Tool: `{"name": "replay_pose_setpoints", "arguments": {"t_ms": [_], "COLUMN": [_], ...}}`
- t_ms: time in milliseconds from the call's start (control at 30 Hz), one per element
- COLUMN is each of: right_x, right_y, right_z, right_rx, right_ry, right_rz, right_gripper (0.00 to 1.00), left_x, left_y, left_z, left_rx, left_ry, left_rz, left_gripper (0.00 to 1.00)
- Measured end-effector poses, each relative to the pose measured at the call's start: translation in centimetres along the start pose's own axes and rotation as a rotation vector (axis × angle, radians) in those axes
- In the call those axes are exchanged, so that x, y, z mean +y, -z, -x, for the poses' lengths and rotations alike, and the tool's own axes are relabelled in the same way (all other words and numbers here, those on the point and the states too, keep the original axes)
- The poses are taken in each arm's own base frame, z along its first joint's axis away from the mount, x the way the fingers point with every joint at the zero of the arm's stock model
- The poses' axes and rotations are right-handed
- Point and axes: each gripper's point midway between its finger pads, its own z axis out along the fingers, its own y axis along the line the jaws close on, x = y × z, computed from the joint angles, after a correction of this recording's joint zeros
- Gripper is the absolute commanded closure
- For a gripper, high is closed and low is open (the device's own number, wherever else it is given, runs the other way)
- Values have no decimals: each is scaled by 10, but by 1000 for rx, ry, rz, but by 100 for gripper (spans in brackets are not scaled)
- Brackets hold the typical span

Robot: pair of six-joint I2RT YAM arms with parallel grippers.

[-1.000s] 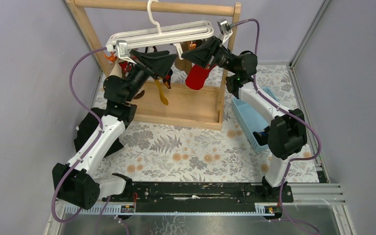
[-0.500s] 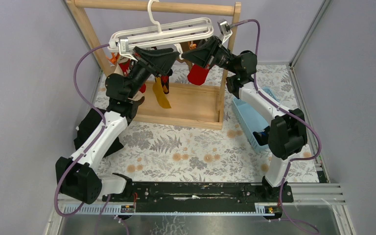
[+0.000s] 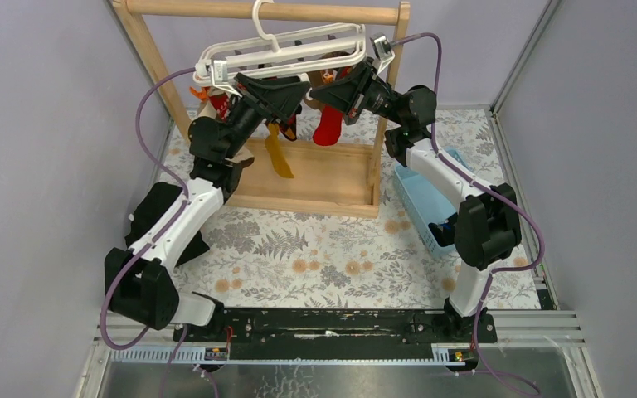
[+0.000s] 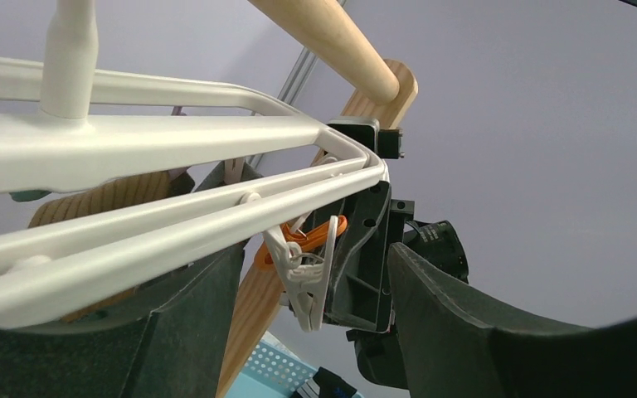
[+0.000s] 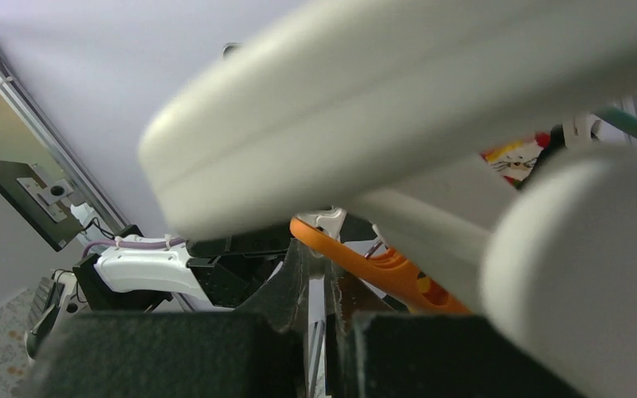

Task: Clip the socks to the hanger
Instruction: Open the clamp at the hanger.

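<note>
The white hanger [image 3: 286,51] hangs by its hook from the wooden rail. Socks dangle under it: a red one [image 3: 329,126], a mustard yellow one [image 3: 277,156] and more at its left end [image 3: 216,104]. My left gripper [image 3: 301,86] is raised under the hanger's middle. In the left wrist view it [image 4: 317,259] is open, with a white clip [image 4: 308,286] and an orange clip [image 4: 303,242] hanging between its jaws, untouched. My right gripper [image 3: 322,93] faces it, just above the red sock. Its jaws [image 5: 322,267] are shut; a thin white part of the hanger shows between the pads.
The wooden rack's base board [image 3: 323,178] stands behind the arms, with its posts at both sides. A light blue basket [image 3: 419,199] holding a dark item sits on the right. A black cloth [image 3: 153,217] lies by the left arm on the floral mat [image 3: 323,257].
My left gripper has moved right under the hanger, toward the right gripper. The hanger's left end has risen and the hanging socks have swung with it. The right arm barely moved.
</note>
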Motion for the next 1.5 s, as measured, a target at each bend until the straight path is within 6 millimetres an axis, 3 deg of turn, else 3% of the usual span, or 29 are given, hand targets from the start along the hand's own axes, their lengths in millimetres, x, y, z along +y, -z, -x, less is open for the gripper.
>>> {"name": "replay_pose_setpoints", "arguments": {"t_ms": [267,700,1000,1100,1500], "right_x": [0,0,0,1,4], "right_y": [0,2,3,3,4], "right_z": [0,0,-2,-2,-2], "right_rx": [0,-1,-4,-5,-10], "right_ry": [-6,-22,-26,-30,-46], "right_rz": [-2,-1,2,6,18], "right_gripper": [100,100,100,100,100], "left_x": [-3,3,1,-3,-2], "left_y": [-7,-11,-10,-9,-8], "left_z": [-2,-9,-7,-4,-1], "left_rx": [5,16,12,8,-3], "left_ry": [2,15,14,10,-3], "left_rz": [-20,-20,-17,-21,-3], "left_gripper": [30,57,43,42,59]}}
